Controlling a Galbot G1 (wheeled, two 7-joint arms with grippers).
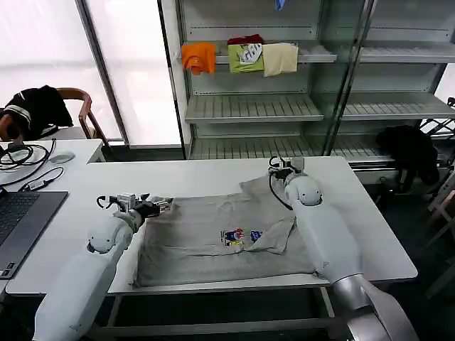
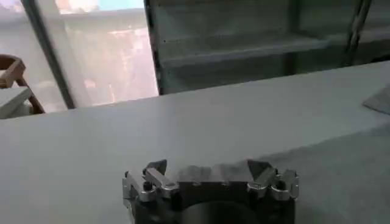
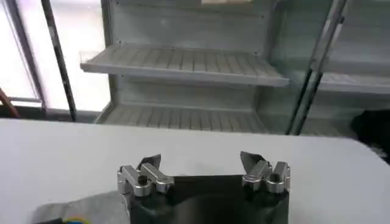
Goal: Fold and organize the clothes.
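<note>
A light grey T-shirt (image 1: 192, 238) with a small multicoloured chest print (image 1: 240, 236) lies spread on the white table (image 1: 370, 234). One side is folded inward near the print. My left gripper (image 1: 134, 204) hovers at the shirt's left edge, open and holding nothing. In the left wrist view the left gripper (image 2: 207, 167) stands over bare table with the grey cloth (image 2: 347, 176) beside it. My right gripper (image 1: 286, 165) is above the shirt's far right corner, open and empty. The right wrist view shows the right gripper (image 3: 200, 161) with a bit of the shirt (image 3: 85, 210) beside it.
A laptop (image 1: 21, 220) and cables (image 1: 21, 156) sit at the table's left end. Behind the table stand metal shelves (image 1: 249, 106) with orange, green and cream garments (image 1: 242, 57). Black garments hang on a chair (image 1: 39, 110) and at the right (image 1: 409, 149).
</note>
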